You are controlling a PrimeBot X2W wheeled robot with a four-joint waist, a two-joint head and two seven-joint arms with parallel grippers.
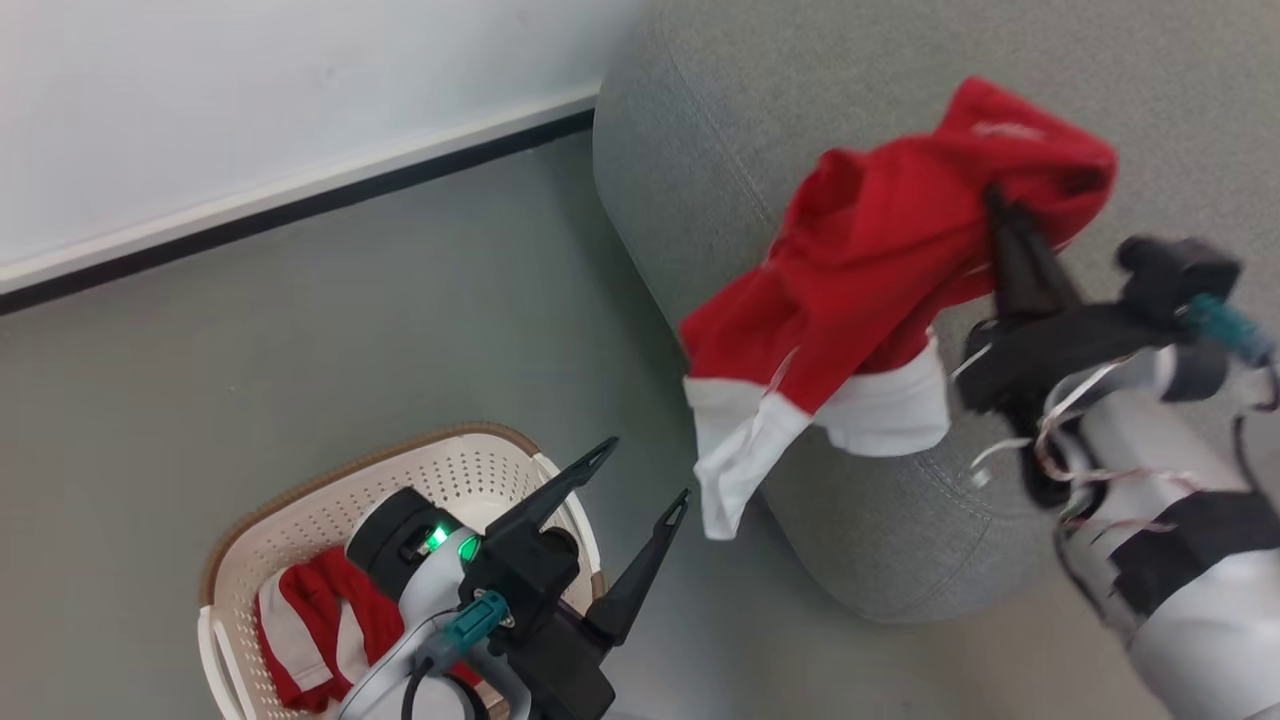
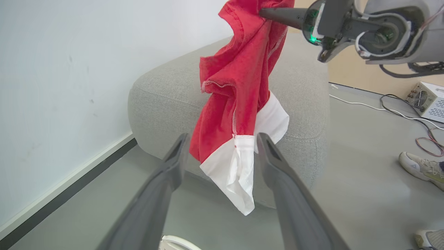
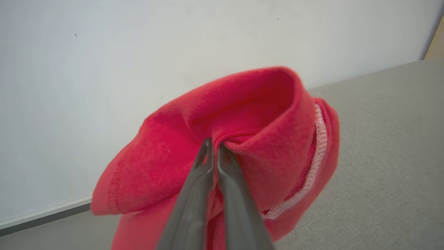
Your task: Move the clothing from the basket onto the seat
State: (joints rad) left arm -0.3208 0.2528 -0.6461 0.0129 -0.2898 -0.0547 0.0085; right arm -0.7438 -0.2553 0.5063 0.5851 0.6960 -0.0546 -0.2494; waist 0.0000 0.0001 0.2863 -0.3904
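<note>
- The clothing (image 1: 870, 270) is in two places. One red piece with a white hem hangs in the air over the rounded corner of the seat (image 1: 720, 90), its white edge drooping past the seat's side. A striped garment (image 1: 320, 625), red and white, lies crumpled in the basket (image 1: 300, 505).
- The seat is grey fabric with visible seams. It stands on a smooth grey floor (image 1: 350, 330), near a white wall (image 1: 250, 90) with a pale skirting and a dark strip at its foot.
- The basket stands on the floor, apart from the seat.
- Beyond the seat, the left wrist view shows cables (image 2: 367, 106), a pale box (image 2: 428, 100) with a fan grille, and a person's shoe (image 2: 421, 168) on the floor.
- The right gripper (image 3: 213, 144) is pinched tight on a bunched fold of the hanging red piece and carries it.
- The left gripper (image 1: 643, 470) has its fingers spread wide with nothing between them. In the head view it lies over the basket's rim, clear of the hanging hem.
</note>
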